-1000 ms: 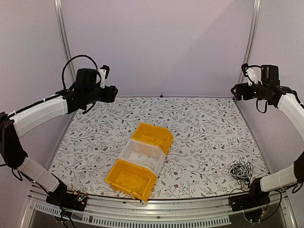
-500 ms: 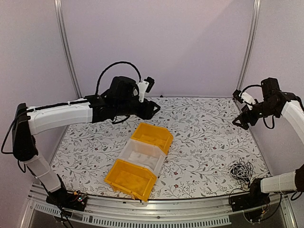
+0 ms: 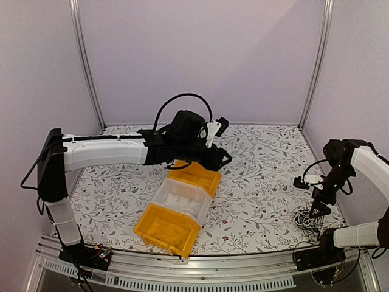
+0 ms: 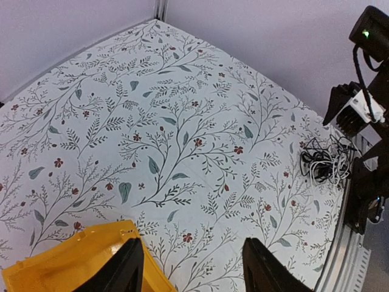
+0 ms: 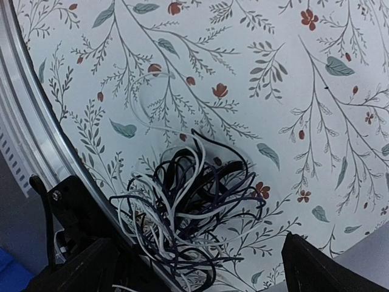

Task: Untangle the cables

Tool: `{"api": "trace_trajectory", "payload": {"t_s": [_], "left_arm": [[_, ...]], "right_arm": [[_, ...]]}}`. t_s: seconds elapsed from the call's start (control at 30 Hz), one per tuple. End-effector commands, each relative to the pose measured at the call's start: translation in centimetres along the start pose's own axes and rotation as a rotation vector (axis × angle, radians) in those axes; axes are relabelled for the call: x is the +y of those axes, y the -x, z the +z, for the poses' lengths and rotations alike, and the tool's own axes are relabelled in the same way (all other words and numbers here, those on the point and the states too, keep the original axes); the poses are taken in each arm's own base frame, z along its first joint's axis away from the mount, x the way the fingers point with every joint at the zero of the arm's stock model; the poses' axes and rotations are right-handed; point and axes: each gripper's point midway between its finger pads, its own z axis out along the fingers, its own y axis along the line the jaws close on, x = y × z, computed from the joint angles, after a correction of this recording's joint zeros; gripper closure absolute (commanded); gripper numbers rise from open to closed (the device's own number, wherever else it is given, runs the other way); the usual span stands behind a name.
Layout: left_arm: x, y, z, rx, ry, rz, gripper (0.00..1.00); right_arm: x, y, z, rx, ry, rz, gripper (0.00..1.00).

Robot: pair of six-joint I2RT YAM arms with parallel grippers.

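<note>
Both sit released and empty. I hang the right pincer (image 5: pixel 194 267) over the cables (image 5: pixel 182 207) for a grab; left pincer (image 4: pixel 191 267) waits.

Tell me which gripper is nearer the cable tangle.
Right. The right gripper hangs open just above the cables at the near right corner of the table; the left gripper is over the far yellow bin, well away.

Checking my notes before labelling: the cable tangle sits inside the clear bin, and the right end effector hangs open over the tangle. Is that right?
Not quite. The cables lie on the table near its near right corner, not inside the clear bin, as the top external view shows. The right end effector does hang open over them.
</note>
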Motion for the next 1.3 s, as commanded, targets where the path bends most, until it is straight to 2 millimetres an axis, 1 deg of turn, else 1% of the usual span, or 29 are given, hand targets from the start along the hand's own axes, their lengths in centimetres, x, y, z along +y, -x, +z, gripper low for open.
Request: {"api": "trace_trajectory", "payload": {"t_s": [0.0, 0.13, 0.27, 0.37, 0.5, 0.53, 0.57, 0.63, 0.67, 0.77, 0.83, 0.87, 0.93, 0.97, 1.0, 1.03, 1.1, 1.2, 1.27], "left_arm": [[-0.7, 1.0, 0.2, -0.017, -0.023, 0.005, 0.41], [-0.6, 1.0, 0.4, -0.010, -0.015, 0.010, 0.42], [-0.7, 1.3, 0.3, -0.019, -0.016, 0.003, 0.41], [-0.5, 1.2, 0.4, -0.012, -0.009, -0.004, 0.42], [-0.4, 1.0, 0.3, -0.007, 0.000, -0.010, 0.42], [-0.3, 0.9, 0.3, -0.007, 0.001, -0.013, 0.41], [-0.4, 0.9, 0.3, -0.006, 0.001, -0.015, 0.42], [-0.4, 0.9, 0.4, -0.006, 0.000, -0.021, 0.42], [-0.4, 0.8, 0.4, -0.004, -0.003, -0.023, 0.42], [-0.8, 0.9, 0.7, -0.007, -0.026, -0.027, 0.42], [-1.4, 0.8, 0.8, -0.010, -0.064, -0.016, 0.43], [-2.0, 0.9, 0.8, -0.017, -0.092, -0.001, 0.44], [-3.0, 0.9, 0.8, -0.030, -0.146, 0.043, 0.46], [-3.3, 0.8, 0.8, -0.032, -0.164, 0.060, 0.46], [-3.6, 0.6, 1.0, -0.033, -0.180, 0.074, 0.46], [-3.8, 0.3, 1.3, -0.033, -0.195, 0.088, 0.45], [-4.3, -0.5, 2.0, -0.019, -0.236, 0.117, 0.45], [-4.5, -2.2, 4.2, 0.043, -0.266, 0.141, 0.44], [-4.8, -3.3, 5.6, 0.074, -0.283, 0.156, 0.43]], "right_arm": [[1.7, -2.2, 1.4, 0.098, 0.087, -0.014, 0.01], [1.8, -2.7, 2.7, 0.117, 0.109, -0.003, 0.01], [1.2, -3.0, 4.2, 0.142, 0.124, 0.030, 0.08], [0.5, -3.1, 5.6, 0.159, 0.130, 0.053, 0.21], [-0.9, -2.1, 6.8, 0.141, 0.129, 0.082, 0.39], [-1.2, -1.6, 7.1, 0.134, 0.136, 0.086, 0.46], [-1.6, -1.0, 7.3, 0.119, 0.131, 0.085, 0.53], [-2.3, 1.2, 7.3, 0.077, 0.129, 0.062, 0.65], [-2.5, 2.5, 7.2, 0.055, 0.136, 0.051, 0.68], [-4.2, 6.9, 6.2, -0.033, 0.119, 0.031, 0.74], [-5.4, 9.9, 5.1, -0.104, 0.113, 0.028, 0.77], [-6.0, 11.3, 4.4, -0.142, 0.112, 0.031, 0.77], [-7.2, 13.6, 3.8, -0.197, 0.128, 0.049, 0.76], [-7.8, 14.4, 3.5, -0.212, 0.124, 0.053, 0.71], [-8.4, 14.8, 3.7, -0.208, 0.128, 0.064, 0.65], [-8.8, 15.0, 3.7, -0.204, 0.124, 0.068, 0.60], [-9.0, 15.0, 3.7, -0.187, 0.130, 0.054, 0.48], [-8.5, 14.9, 2.7, -0.190, 0.123, 0.011, 0.29], [-7.9, 14.8, 1.4, -0.204, 0.118, -0.021, 0.25]]}}
